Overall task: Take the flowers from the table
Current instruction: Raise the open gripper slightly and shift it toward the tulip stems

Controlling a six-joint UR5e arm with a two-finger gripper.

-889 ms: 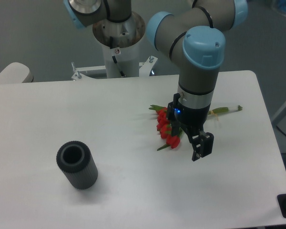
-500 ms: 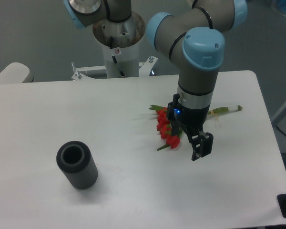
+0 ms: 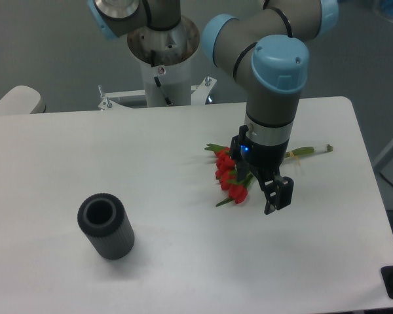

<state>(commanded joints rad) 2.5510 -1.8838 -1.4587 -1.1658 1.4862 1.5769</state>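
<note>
The flowers (image 3: 230, 175), red tulip buds with green leaves, lie on the white table (image 3: 170, 261) right of centre. Their thin green stems (image 3: 309, 150) run off to the right behind the arm. My gripper (image 3: 261, 175) hangs at a slight tilt over the bunch where the buds meet the stems. It is open. The near black finger (image 3: 279, 195) stands in front of the stems, and the far finger (image 3: 238, 145) is above the flowers, in front of the buds. The middle of the stems is hidden by the wrist.
A dark grey ribbed hollow cylinder (image 3: 105, 226) lies at the front left of the table. The arm's base (image 3: 164, 46) stands behind the table's far edge. The table's right edge (image 3: 370, 183) is close to the stem tips.
The gripper has shifted a few pixels up. The flowers and the cylinder lie where they were.
</note>
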